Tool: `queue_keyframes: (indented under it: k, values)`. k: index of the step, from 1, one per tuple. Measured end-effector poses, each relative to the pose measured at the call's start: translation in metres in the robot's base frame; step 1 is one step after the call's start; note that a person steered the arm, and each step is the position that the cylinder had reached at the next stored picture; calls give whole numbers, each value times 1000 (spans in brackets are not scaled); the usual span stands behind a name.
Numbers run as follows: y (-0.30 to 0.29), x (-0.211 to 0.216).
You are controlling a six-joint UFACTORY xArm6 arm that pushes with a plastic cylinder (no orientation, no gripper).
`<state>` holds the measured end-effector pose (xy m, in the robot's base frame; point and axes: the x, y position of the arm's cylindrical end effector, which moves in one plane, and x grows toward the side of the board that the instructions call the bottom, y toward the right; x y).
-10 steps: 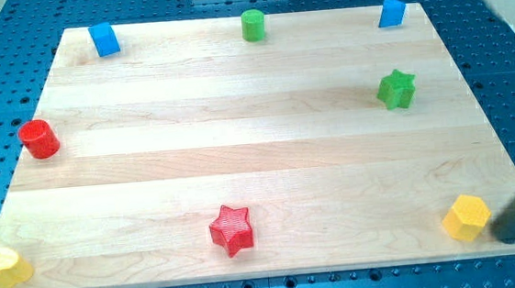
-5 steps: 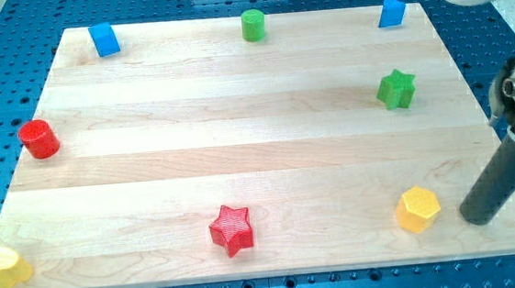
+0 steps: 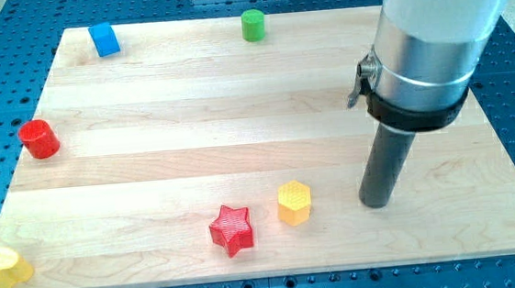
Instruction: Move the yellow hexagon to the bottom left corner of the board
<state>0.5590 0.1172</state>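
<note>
A: Where is my tip (image 3: pixel 375 204), and are there jaws on it?

B: There are no jaws on this arm. It ends in a straight dark rod, so nothing is apart or together and nothing is clamped. My tip stands on the wooden board (image 3: pixel 237 118), in the lower part, toward the view's right.

A: Where is the task's block from there?

B: The yellow hexagon (image 3: pixel 294 203) is near my tip, on the view's left of it, at almost the same height in the view. There is a strip of bare board between them, so they do not touch.

A: What comes after it?

B: Further to the view's left, just beside the yellow hexagon but apart from it, lies the red star (image 3: pixel 232 230), a little lower.

A: And the far blocks?

B: At the bottom left corner, well apart from my tip, a second yellow block (image 3: pixel 4 269) sits on the board's edge; its shape I cannot tell for sure. At the left edge, higher, stands the red cylinder (image 3: pixel 38 139). Along the top edge are the blue block (image 3: pixel 104 39) on the view's left and the green cylinder (image 3: pixel 252 25) nearer the middle.

A: What is above my tip?

B: The wide grey and white body of the arm (image 3: pixel 429 38) covers the board's upper right part.
</note>
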Motion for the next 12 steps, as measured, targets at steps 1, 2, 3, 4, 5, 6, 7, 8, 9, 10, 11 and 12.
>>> queue_keyframes:
  k: [1, 2, 3, 4, 5, 6, 7, 8, 9, 10, 11, 12]
  values:
    - [-77, -6]
    - [-140, -26]
    - [-133, -28]
    - [-95, -6]
    - [-156, 0]
    - [-221, -11]
    - [-272, -17]
    - [-262, -37]
    - [-262, -57]
    - [-277, -63]
    - [-338, -63]
    - [-358, -63]
